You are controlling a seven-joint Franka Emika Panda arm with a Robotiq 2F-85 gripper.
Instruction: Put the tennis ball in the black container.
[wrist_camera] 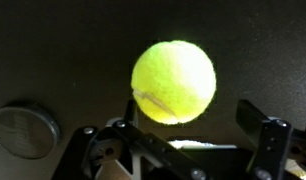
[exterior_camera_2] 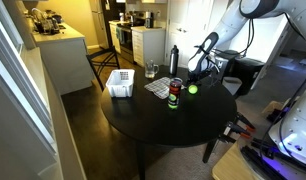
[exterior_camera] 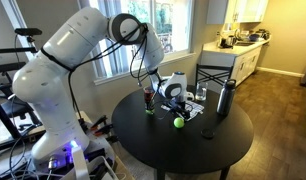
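Tool [wrist_camera: 173, 135] is seen in the wrist view with jaws spread wide and nothing gripped. It hangs over the tennis ball [wrist_camera: 174, 82], which sits on the dark table [wrist_camera: 53, 40], roughly centred between the two fingers as viewed

The ball is judged light, felt-covered and springy. Friction should be good and there is no breakage risk, but it would be set rolling by any off-centre nudge. The grip is best taken across the widest part, on opposite sides, and closed only to a slight squash

A grey round disc [wrist_camera: 23, 130] lies near the ball at the frame edge; what it is cannot be told

Further out, in an exterior view, the black container [exterior_camera_2: 174, 96] stands upright near the ball, apparently not touching. Its mouth is judged only a little wider than the ball, so the release must be centred. Behind are the slim black flask [exterior_camera_2: 174, 60], a clear glass [exterior_camera_2: 151, 70] and a white basket [exterior_camera_2: 120, 83]

Unclear – the finger bases are cut off by the wrist frame. The tool's height over the ball can be judged only roughly. The container's inside is not seen, so whether it is empty is unknown
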